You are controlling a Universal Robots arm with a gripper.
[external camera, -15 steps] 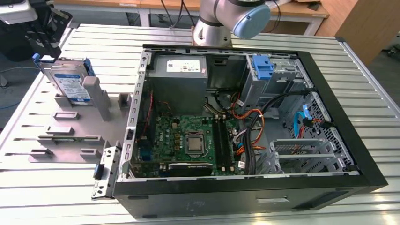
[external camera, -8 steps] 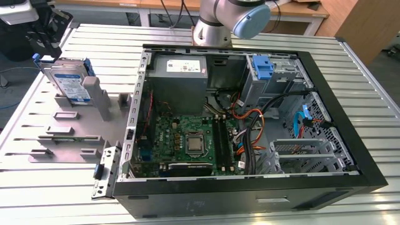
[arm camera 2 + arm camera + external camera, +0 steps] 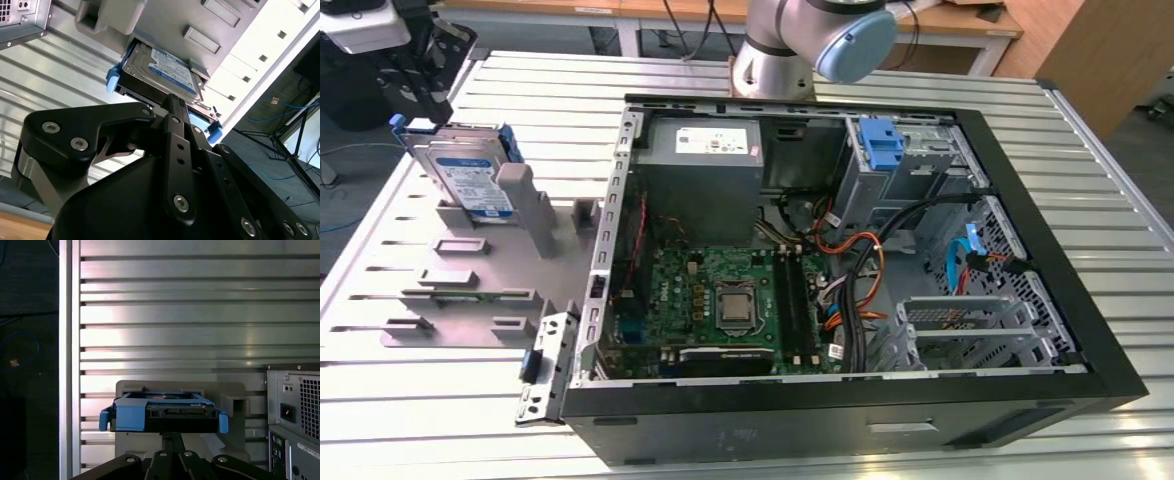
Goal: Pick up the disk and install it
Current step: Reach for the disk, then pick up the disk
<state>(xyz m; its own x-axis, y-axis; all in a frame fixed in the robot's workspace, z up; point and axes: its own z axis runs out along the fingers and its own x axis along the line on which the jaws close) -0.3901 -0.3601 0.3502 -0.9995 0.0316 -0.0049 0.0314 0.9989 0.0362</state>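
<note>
Second wrist view: my fingers (image 3: 172,107), pressed together and empty, near the disk (image 3: 160,70). It stands in a grey holder (image 3: 210,20).

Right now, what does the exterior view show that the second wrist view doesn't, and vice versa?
Exterior view: inside the open computer case, the motherboard and cables. Second wrist view: the gripper close up, right at an edge of the disk. Both: the disk standing upright in the grey holder on the slatted table.

The silver, blue-railed disk (image 3: 464,172) stands on edge in a grey rack (image 3: 470,302).
</note>
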